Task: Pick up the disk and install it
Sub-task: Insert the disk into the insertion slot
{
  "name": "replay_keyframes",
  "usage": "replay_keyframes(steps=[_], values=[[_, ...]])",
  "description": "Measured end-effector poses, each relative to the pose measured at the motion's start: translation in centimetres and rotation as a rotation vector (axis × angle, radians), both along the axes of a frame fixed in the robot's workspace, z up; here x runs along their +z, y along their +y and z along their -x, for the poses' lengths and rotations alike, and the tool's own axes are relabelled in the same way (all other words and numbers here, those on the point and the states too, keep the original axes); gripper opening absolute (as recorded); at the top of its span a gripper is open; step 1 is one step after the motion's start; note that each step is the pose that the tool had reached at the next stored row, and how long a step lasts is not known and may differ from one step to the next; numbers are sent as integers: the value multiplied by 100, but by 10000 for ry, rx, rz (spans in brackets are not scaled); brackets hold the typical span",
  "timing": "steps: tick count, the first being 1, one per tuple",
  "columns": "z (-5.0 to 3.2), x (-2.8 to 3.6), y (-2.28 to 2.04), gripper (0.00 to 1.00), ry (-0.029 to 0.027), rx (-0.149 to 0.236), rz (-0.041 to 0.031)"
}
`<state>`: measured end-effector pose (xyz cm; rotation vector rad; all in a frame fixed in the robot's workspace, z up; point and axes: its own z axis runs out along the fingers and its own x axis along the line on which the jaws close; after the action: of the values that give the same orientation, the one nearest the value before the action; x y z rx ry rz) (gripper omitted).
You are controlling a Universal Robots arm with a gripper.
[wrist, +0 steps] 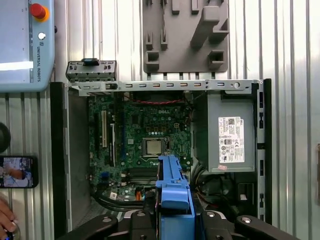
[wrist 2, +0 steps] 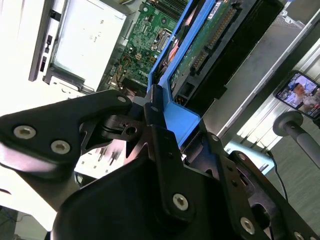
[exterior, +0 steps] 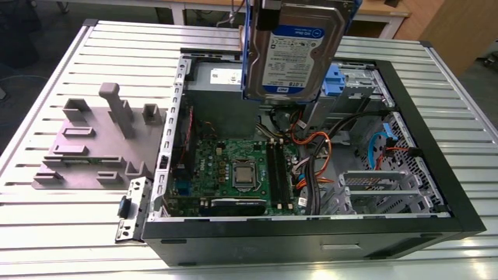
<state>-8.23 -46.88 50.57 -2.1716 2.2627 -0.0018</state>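
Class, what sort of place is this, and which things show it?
Probably a robotics lab bench for computer assembly: an open desktop computer case lies on a slatted aluminium table, a teach pendant with a red stop button sits beside it, and the disk hangs above.

a robotics lab or test workshop: a slotted metal tabletop (exterior: 70, 233) carries an opened computer case (exterior: 295, 236) with its circuit board (exterior: 233, 169) bare, beside a grey moulded parts holder (exterior: 86, 151). a robot's black jaws grip a disk (exterior: 300, 52) over the case. a control pendant (wrist: 25, 55) with a red stop button (wrist: 37, 10) lies near the case, and wooden desks (exterior: 374, 9) stand behind.
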Motion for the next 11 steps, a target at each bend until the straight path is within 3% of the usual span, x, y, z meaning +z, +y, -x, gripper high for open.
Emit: replay_keyframes(steps=[4, 11], values=[[0, -3, -103, 36, -1, 0, -2], [0, -9, -341, 36, -1, 1, -1]])
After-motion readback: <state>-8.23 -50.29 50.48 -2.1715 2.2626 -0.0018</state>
